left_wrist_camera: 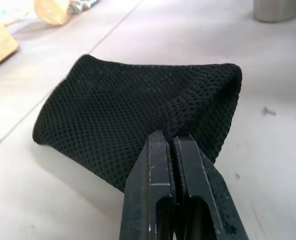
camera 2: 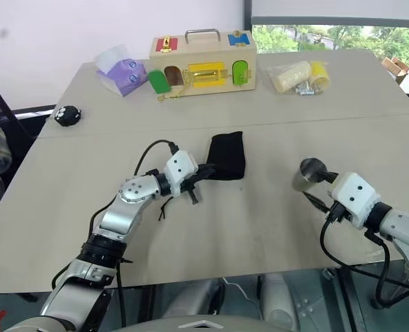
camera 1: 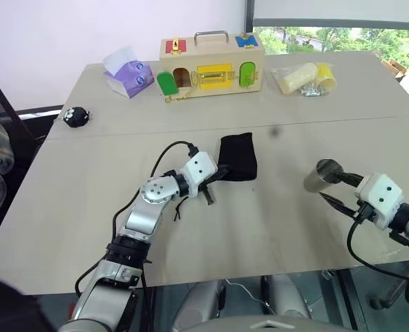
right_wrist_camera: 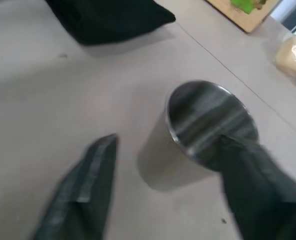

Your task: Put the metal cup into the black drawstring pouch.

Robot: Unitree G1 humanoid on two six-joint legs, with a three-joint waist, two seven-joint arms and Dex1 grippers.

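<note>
Left pincer (left_wrist_camera: 174,142) clenched on black drawstring pouch (left_wrist_camera: 138,115) rim mid-table (camera 1: 66,207): soft, limp mesh. Right pincer (right_wrist_camera: 163,180) part-spread around metal cup (right_wrist_camera: 200,127), contact unclear; cup looks rigid, slick; grip walls.

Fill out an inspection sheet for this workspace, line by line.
Surface: beige table with a seam across it.
Job's things: black drawstring pouch lying mid-table; metal cup upright, outside the pouch.
Clutter: wooden latch box, purple tissue box, black fuzzy ball, bagged yellow items.
Grippers: left gripper shut on the pouch's edge; right gripper with fingers either side of the cup's wall, one inside the rim.
Cables: black cable looped over the left wrist.
Surroundings: window, white wall.
</note>
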